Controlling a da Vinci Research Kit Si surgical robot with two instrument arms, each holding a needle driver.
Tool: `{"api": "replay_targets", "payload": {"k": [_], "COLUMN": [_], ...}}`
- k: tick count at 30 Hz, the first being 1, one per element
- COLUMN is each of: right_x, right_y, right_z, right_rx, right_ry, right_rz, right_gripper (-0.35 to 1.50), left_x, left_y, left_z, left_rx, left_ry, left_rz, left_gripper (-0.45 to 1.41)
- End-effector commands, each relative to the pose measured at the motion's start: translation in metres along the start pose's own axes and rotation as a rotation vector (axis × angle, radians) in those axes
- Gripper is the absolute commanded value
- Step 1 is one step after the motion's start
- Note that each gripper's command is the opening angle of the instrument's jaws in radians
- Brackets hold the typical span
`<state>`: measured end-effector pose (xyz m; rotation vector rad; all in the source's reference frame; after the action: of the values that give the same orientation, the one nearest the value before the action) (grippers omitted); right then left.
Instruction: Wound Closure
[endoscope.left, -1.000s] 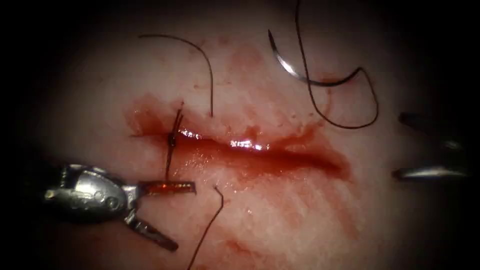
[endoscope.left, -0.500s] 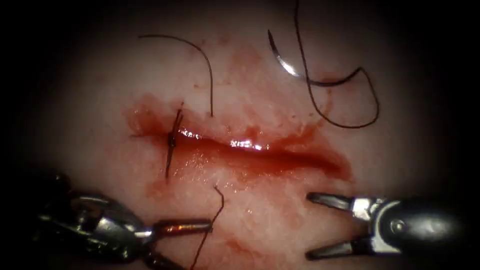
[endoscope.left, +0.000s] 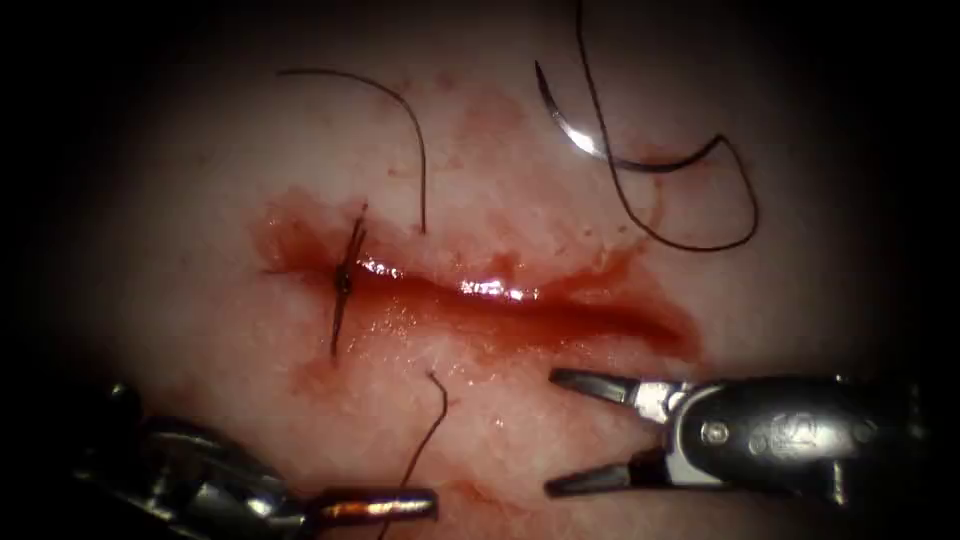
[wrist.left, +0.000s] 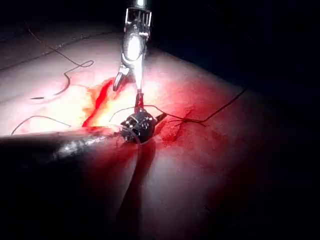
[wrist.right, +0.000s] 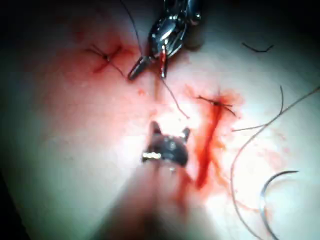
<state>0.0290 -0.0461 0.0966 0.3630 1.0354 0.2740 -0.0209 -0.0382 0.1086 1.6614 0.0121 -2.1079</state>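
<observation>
Gaping over the tissue (endoscope.left: 560, 470) below the cut (endoscope.left: 520, 310), right tool (endoscope.left: 548, 432) — jaws apart, empty; left tool (endoscope.left: 432, 505) beside a thread end (endoscope.left: 425, 440), grip unclear. Farther off — needle (endoscope.left: 575, 135) lying loose above the cut, thread (endoscope.left: 700, 235) trailing.

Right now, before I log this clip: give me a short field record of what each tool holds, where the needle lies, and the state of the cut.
left tool: below the cut, fingers open, holding nothing visible; a cut thread end runs past its tip
right tool: below the cut's right part, fingers open, holding nothing
needle: lying free on the tissue above the cut, not in the tissue
thread: loops beside the needle
cut: open, with red fluid; one knotted stitch at its left end
</observation>
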Motion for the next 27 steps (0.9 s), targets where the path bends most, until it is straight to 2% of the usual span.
{"api": "replay_targets", "payload": {"k": [1, 3, 9, 11, 13, 14, 22, 24, 27], "right_x": [-0.0002, -0.0005, -0.0004, -0.0002, -0.0001, 0.0000, 0.0016, 0.0030, 0.0036], "right_y": [0.0002, 0.0005, 0.0005, 0.0004, 0.0004, 0.0003, 0.0001, 0.0002, 0.0002], "right_z": [0.0011, 0.0014, 0.0016, 0.0019, 0.0020, 0.0021, 0.0026, 0.0025, 0.0023], "right_rx": [-0.001, -0.007, -0.011, -0.012, -0.012, -0.013, -0.016, -0.026, -0.034], "right_ry": [0.000, -0.001, -0.001, -0.001, -0.001, -0.002, 0.004, 0.010, 0.011], "right_rz": [0.003, 0.008, 0.008, 0.009, 0.009, 0.010, -0.008, -0.085, -0.115], "right_gripper": [0.79, 0.79, 0.79, 0.79, 0.79, 0.79, 0.78, 0.78, 0.79], "left_x": [0.0001, 0.0013, 0.0018, 0.0015, 0.0013, 0.0010, -0.0004, -0.0013, -0.0016], "left_y": [0.0003, 0.0004, 0.0006, 0.0007, 0.0007, 0.0006, -0.0012, -0.0028, -0.0035], "left_z": [0.0007, 0.0008, 0.0010, 0.0005, 0.0001, -0.0002, -0.0011, -0.0019, -0.0023], "left_rx": [-0.003, -0.013, -0.026, -0.022, -0.010, -0.003, 0.051, 0.082, 0.089], "left_ry": [0.009, 0.030, 0.048, 0.042, 0.025, 0.012, -0.005, -0.016, -0.018], "left_rz": [0.002, 0.013, 0.023, 0.028, 0.030, 0.001, -0.022, -0.035, -0.043], "left_gripper": [0.71, 0.69, 0.64, 0.39, 0.02, -0.45, -0.45, -0.45, -0.45]}}
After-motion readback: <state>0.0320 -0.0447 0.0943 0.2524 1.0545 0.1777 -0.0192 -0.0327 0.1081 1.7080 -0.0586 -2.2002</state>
